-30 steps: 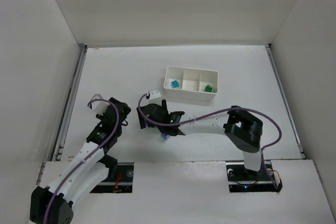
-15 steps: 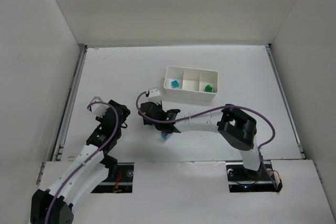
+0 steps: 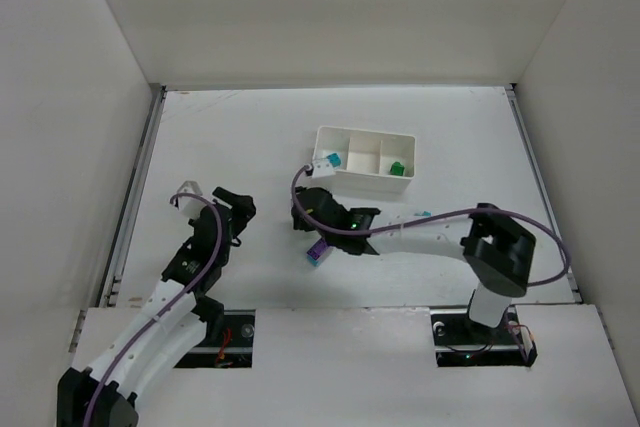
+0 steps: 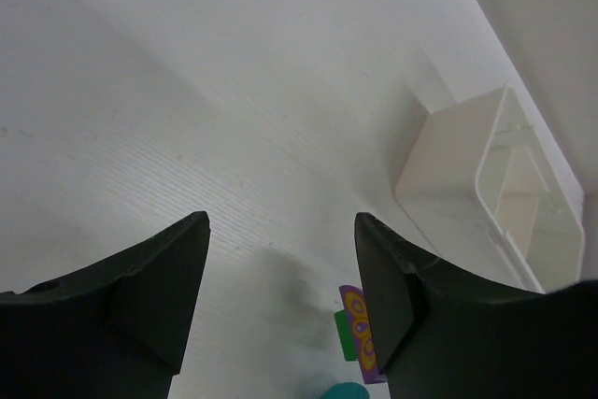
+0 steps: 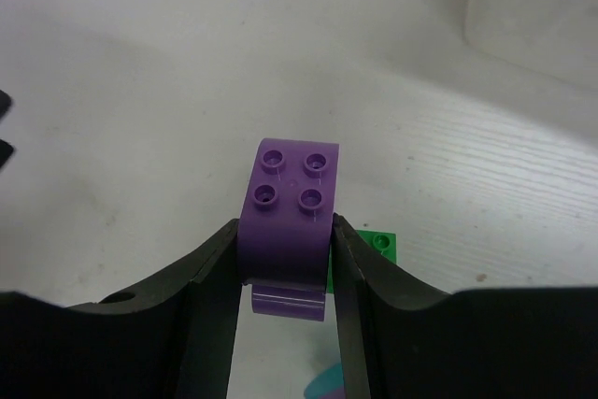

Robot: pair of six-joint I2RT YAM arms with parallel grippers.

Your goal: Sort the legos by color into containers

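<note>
My right gripper is shut on a purple lego, its studded face towards the camera. In the top view that purple lego is low over the table in front of the tray, in my right gripper. A green lego lies just behind it and a teal one shows below. The containers are one white tray holding a teal lego in its left compartment and a green lego in its right one. My left gripper is open, with nothing between its fingers.
White walls enclose the table on three sides. In the left wrist view the tray stands at the far right, and the purple-and-green legos peek out beside the right finger. The two grippers are close together at the table's near middle.
My right gripper closed on the purple lego, and its arm swung to the right. My left gripper opened a little and shifted slightly.
</note>
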